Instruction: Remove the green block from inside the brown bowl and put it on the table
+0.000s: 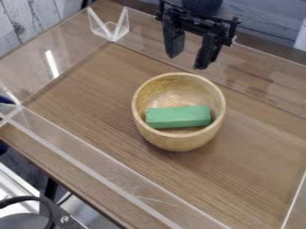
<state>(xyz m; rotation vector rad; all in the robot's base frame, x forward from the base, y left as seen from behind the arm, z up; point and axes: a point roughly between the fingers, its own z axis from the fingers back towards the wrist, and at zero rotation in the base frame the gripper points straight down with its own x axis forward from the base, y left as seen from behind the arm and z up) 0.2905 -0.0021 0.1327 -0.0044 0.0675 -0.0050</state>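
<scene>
Currently the small green rectangular block [180, 117] lies inside the round tan wooden bowl [178, 136]. The black hand [191, 54] hangs above the bowl's far rim, fingers spread, holding nothing.

Bowl: round tan wooden bowl [178, 111] on the brown wood-grain table [84, 107]
Block: bright green rectangular block [180, 117] lying inside
Gripper: black gripper [191, 52] above, fingers apart

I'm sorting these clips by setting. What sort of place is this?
Probably a lab or test bench for robot work, not a home. A wood-grain table is fenced by clear acrylic walls, and a black tool hangs above a brown bowl holding a green block.
</scene>
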